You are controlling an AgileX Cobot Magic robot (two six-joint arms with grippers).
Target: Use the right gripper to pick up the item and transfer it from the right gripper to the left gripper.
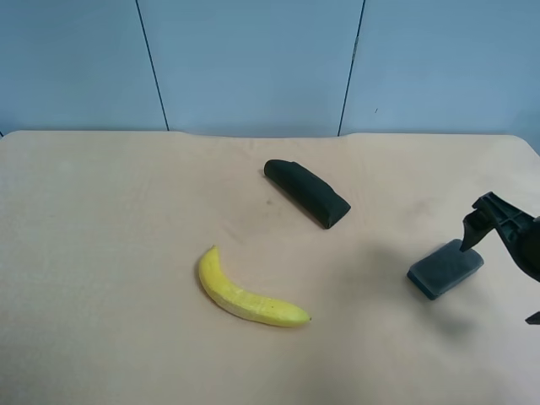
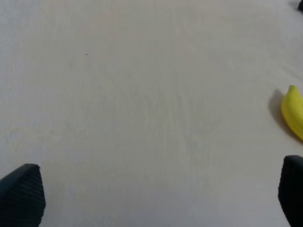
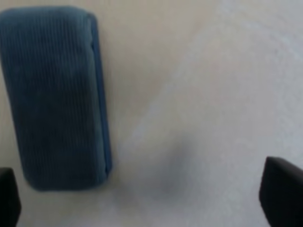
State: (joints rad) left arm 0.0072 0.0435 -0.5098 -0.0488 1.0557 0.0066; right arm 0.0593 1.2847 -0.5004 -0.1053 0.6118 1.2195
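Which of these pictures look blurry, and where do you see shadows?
Right wrist view: soft all over, the eraser ribbing smeared, a faint shadow on the table beside it. Left wrist view: mildly soft, the banana casts a dark shadow. Exterior high view: sharpest, evenly lit, no glare.

Loads of bare table (image 1: 110, 270) all round the eraser (image 1: 445, 268), nothing crowding it. Black case (image 1: 308, 192) sits well apart from the eraser, banana (image 1: 251, 295) even farther off. Only the right gripper (image 3: 144, 194) is close by it, jaws spread wide, gap between mostly clear table.
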